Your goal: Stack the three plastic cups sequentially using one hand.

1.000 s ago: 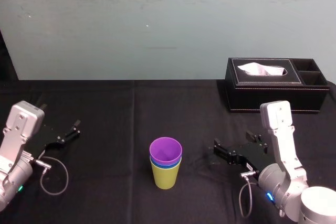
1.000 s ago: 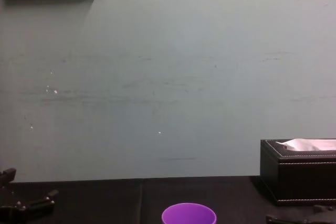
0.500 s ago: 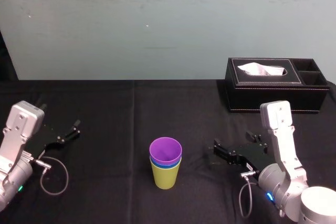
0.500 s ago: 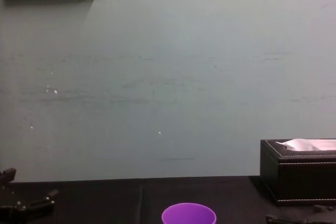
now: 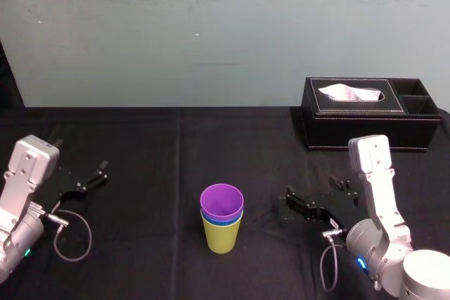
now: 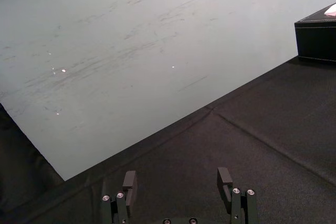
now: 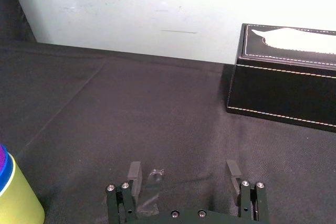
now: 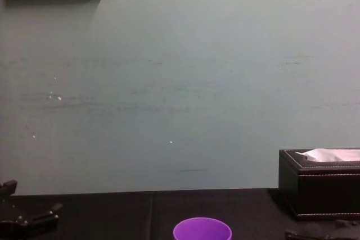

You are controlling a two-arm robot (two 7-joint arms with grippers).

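Note:
The three plastic cups stand nested in one upright stack at the table's middle: the purple cup (image 5: 222,202) innermost on top, a thin blue rim (image 5: 223,221) below it, the yellow-green cup (image 5: 221,235) outermost. The purple rim (image 8: 202,229) shows at the chest view's lower edge, and the yellow-green cup (image 7: 14,195) at the right wrist view's edge. My right gripper (image 5: 290,202) is open and empty, a short way to the right of the stack, apart from it; its fingers (image 7: 135,173) stand wide. My left gripper (image 5: 98,173) is open and empty at the far left.
A black tissue box (image 5: 369,112) with white tissue stands at the back right on the black tablecloth (image 5: 176,152). A pale wall runs behind the table. A cable loop (image 5: 74,237) lies by the left arm.

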